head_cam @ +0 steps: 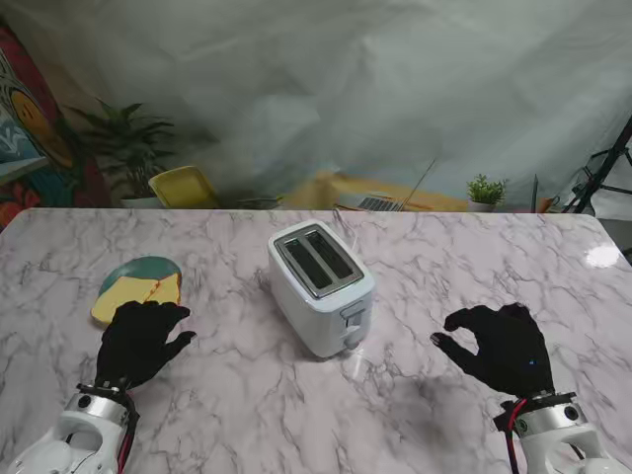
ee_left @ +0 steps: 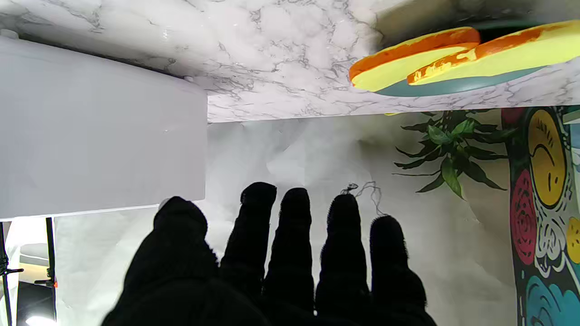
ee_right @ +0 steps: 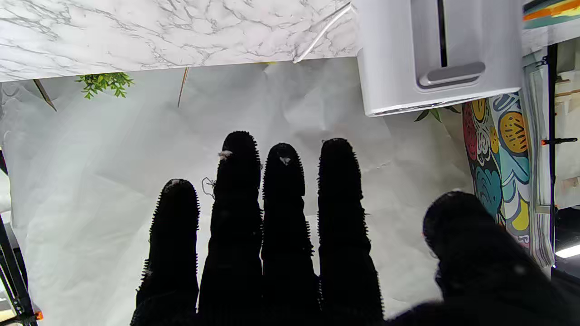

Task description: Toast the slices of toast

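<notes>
Gleaming white boxy toaster (head_cam: 321, 286) on veined marble table (head_cam: 444, 267); both black-gloved hands' fingers (head_cam: 158, 314) released, grasping nothing.

Both hands wear black gloves with a fuzzy, slightly bristly fabric. The left hand (head_cam: 141, 341) and right hand (head_cam: 501, 346) each join a silver metal wrist ring on a white arm. Thin red and black cables run beside each wrist.

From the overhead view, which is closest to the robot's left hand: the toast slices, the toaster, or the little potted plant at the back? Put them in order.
From the left hand:
1. Toast slices, on the plate just beyond its fingers, on the left.
2. Toaster, mid-table, to its right.
3. Potted plant, past the table's far edge, on the right.
</notes>
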